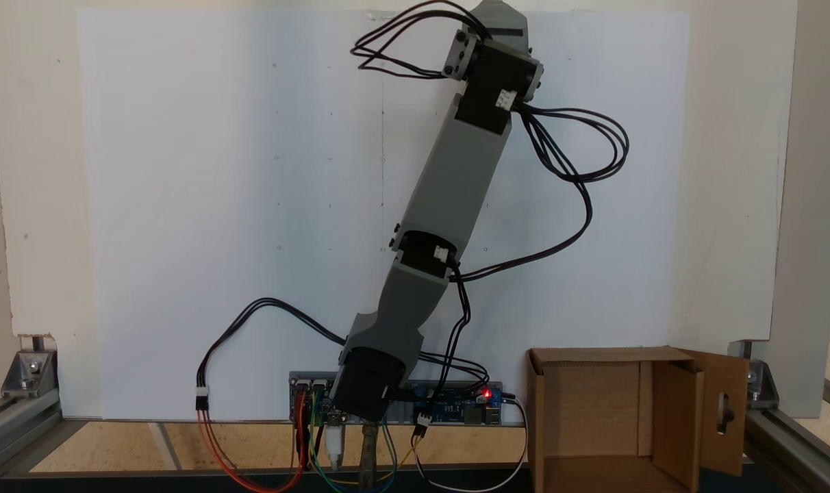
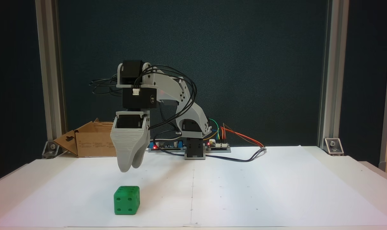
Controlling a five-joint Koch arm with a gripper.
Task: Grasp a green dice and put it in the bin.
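Note:
The green dice rests on the white paper near the front edge, left of centre in a fixed view, with a four-pip face toward the camera. My gripper hangs a little above it and slightly behind, fingers pointing down, tips slightly apart and holding nothing. The bin, an open brown cardboard box, stands at the back left behind the gripper. Seen from above it is at the bottom right, the bin with its slotted flap folded out. The grey arm stretches to the top edge there, and the dice is out of view.
A controller board with coloured wires sits at the arm's base. Black cables loop off the arm. Aluminium frame posts stand at the table's back corners. White paper covers the table to the right of the dice.

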